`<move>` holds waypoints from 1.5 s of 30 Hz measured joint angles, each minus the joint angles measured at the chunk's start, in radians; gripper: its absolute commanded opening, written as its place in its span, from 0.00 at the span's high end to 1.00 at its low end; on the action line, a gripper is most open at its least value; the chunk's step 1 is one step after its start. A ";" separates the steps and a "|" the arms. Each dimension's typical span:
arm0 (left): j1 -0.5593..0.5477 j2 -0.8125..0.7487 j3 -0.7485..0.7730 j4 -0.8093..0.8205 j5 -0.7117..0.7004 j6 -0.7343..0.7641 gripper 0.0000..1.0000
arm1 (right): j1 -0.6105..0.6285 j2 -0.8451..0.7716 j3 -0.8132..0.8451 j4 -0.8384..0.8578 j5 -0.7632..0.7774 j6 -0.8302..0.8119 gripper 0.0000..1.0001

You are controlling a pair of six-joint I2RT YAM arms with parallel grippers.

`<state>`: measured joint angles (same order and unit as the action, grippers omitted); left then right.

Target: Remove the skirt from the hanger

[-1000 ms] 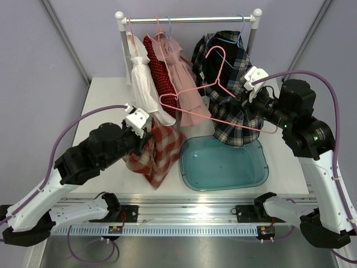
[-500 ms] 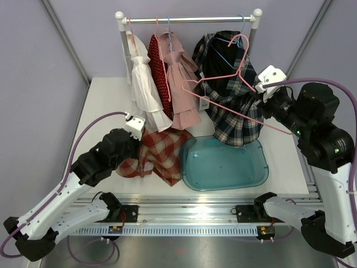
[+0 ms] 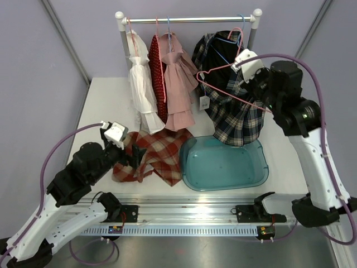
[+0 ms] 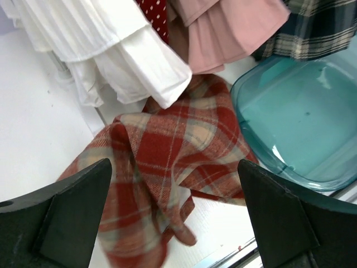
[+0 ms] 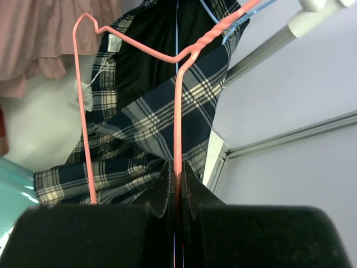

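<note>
The red plaid skirt (image 3: 155,155) lies crumpled on the white table, off the hanger, just left of the teal tub. In the left wrist view the skirt (image 4: 167,156) spreads out below my left gripper (image 4: 174,164), which is wide open and holds nothing. Seen from above, my left gripper (image 3: 131,154) hovers over the skirt's left edge. My right gripper (image 5: 178,174) is shut on the bare pink wire hanger (image 5: 177,111). It holds the hanger (image 3: 223,89) up in front of the dark plaid garment, its hook near the rail's right end, at my right gripper (image 3: 256,92).
A clothes rail (image 3: 189,20) at the back carries a white dress (image 3: 140,84), a red dotted garment (image 3: 157,72), a pink dress (image 3: 177,84) and a dark plaid garment (image 3: 234,114) on a blue hanger. A teal tub (image 3: 223,164) sits front centre.
My left gripper opened and let go of the skirt, then drew back to the near left; the skirt settled on the table. The right arm swung the bare hanger up toward the rail.
</note>
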<state>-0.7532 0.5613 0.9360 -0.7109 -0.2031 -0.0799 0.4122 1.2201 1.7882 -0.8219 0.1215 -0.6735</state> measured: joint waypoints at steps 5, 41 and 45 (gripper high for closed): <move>0.000 -0.100 -0.045 0.047 0.039 0.013 0.01 | 0.005 0.157 0.073 0.061 0.050 -0.014 1.00; 0.000 -0.299 -0.262 0.169 0.065 -0.045 0.01 | 0.034 0.435 0.128 0.323 0.147 -0.009 0.60; 0.000 -0.298 -0.266 0.169 0.066 -0.045 0.01 | 0.034 0.407 0.126 0.318 0.146 0.010 0.37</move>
<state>-0.7532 0.2630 0.6701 -0.5423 -0.1375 -0.1253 0.4465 1.6272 1.9141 -0.5041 0.2672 -0.6640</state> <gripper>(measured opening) 0.987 0.537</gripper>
